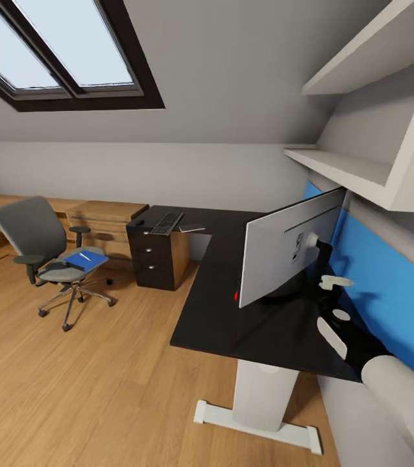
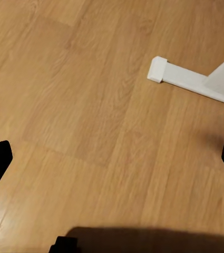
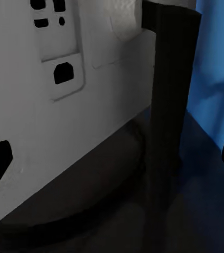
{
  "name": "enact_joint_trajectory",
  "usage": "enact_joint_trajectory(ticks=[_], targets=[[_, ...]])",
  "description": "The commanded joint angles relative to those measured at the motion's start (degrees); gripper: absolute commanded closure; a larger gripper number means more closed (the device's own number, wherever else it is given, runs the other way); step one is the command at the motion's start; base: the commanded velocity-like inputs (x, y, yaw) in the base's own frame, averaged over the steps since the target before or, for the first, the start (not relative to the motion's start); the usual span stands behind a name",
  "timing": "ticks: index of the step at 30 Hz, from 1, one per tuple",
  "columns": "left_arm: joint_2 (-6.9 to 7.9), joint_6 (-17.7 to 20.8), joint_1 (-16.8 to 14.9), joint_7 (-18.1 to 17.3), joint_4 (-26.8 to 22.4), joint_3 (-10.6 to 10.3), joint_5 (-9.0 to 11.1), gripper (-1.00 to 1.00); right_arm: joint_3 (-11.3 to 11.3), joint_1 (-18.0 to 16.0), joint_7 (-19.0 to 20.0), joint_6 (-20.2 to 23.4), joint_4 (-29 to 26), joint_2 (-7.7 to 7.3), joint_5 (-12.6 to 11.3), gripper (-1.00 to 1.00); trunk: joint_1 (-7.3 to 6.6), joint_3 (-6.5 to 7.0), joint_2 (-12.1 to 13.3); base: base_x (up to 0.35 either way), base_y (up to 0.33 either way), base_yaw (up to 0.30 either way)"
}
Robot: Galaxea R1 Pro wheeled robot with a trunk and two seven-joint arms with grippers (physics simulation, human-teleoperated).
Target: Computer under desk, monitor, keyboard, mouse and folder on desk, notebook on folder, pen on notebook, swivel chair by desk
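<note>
So the big L-shaped desk with the matte black top [image 1: 259, 324] has the wide flat monitor with a pale grey back [image 1: 289, 250] standing on its near wing, back side facing the camera, so the screen itself is hidden. The right gripper [image 1: 329, 303] reaches in behind it by the bright blue back panel [image 1: 389, 285]. In the right wrist view the black stand post [image 3: 167, 105] sits between the two dark fingertips, which are spread wide at the frame edges and touch nothing.

On the far wing lies the slim silver-framed keyboard [image 1: 167, 223], with a small dark blob beside it, probably the mouse [image 1: 140, 222], too tiny to be sure. The grey swivel chair with black armrests [image 1: 45, 253] stands well apart on the wood floor [image 1: 90, 389], with the bright blue folder [image 1: 85, 259] on its seat and a whitish pen-like sliver on top.

The left gripper [image 2: 112, 158] hangs over the floor with its fingers wide apart, near the desk's white foot [image 2: 188, 79].
</note>
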Motion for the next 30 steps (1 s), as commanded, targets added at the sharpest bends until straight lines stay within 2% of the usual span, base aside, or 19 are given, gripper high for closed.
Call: enact_joint_trajectory(ticks=[1, 3, 4, 5, 6, 7, 9, 15, 22, 26, 30], targets=[[0.02, -0.1, 0.0, 0.1, 0.0, -0.1, 0.5, -1.0, 0.5, 1.4, -0.7, 1.4, -3.6, -0.63, -0.7, -1.0, 0.01, -0.05, 0.0, -0.011, 0.009, 0.0], [0.02, -0.1, 0.0, 0.1, 0.0, -0.1, 0.5, -1.0, 0.4, 4.8, -2.1, 4.5, -10.9, -1.62, -1.1, -1.0, 0.01, -0.05, 0.0, -0.008, 0.006, 0.0], [0.02, -0.1, 0.0, 0.2, 0.0, -0.1, 0.5, -1.0, 0.4, 8.5, -4.8, 7.6, -18.6, -2.44, -1.5, -1.0, 0.01, -0.05, 0.0, -0.005, 0.004, 0.0], [0.02, -0.1, 0.0, 0.2, 0.0, -0.1, 0.5, -1.0, 0.3, 10.4, -6.8, 9.1, -22.3, -2.74, -1.7, -1.0, 0.01, -0.05, 0.0, -0.004, 0.003, 0.0], [0.02, -0.1, 0.0, 0.2, 0.0, -0.1, 0.5, -1.0, 0.3, 13.8, -11.6, 11.5, -29.4, -3.18, -1.9, -1.0, 0.01, -0.05, 0.0, -0.002, 0.002, 0.0], [0.02, -0.1, 0.0, 0.2, 0.1, -0.1, 0.5, -1.0, 0.9, 19.1, -27.9, 14.9, -43.9, -3.55, -1.6, -1.0, 0.01, -0.05, 0.0, 0.0, 0.0, 0.0], [0.02, -0.1, 0.0, 0.2, 0.4, -0.1, 0.5, -1.0, 2.5, 20.0, -32.6, 15.5, -47.0, -3.54, -1.2, -1.0, 0.01, -0.05, 0.0, 0.0, 0.0, 0.0], [0.07, -0.1, 0.0, 0.3, 0.6, -0.1, 0.5, -1.0, 7.3, 20.9, -37.2, 16.0, -50.9, -3.59, -0.6, -1.0, 0.01, -0.05, 0.0, -0.004, 0.025, 0.0], [0.07, -0.2, 0.0, 0.3, 0.7, -0.1, 0.5, -1.0, 8.6, 21.0, -38.0, 16.0, -52.7, -3.41, -0.7, -1.0, 0.01, -0.05, 0.0, -0.06, 0.249, 0.0], [0.09, -0.2, 0.0, 0.3, 0.7, -0.1, 0.5, -1.0, 8.9, 21.1, -38.3, 16.0, -54.6, -2.24, -0.7, -1.0, 0.01, -0.05, 0.0, -0.071, 0.291, 0.0], [0.07, -0.2, 0.0, 0.3, 0.7, -0.1, 0.5, -1.0, 8.9, 21.1, -39.4, 16.0, -55.3, -1.84, -0.7, -1.0, 0.01, -0.05, 0.0, -0.03, 0.238, 0.0]])
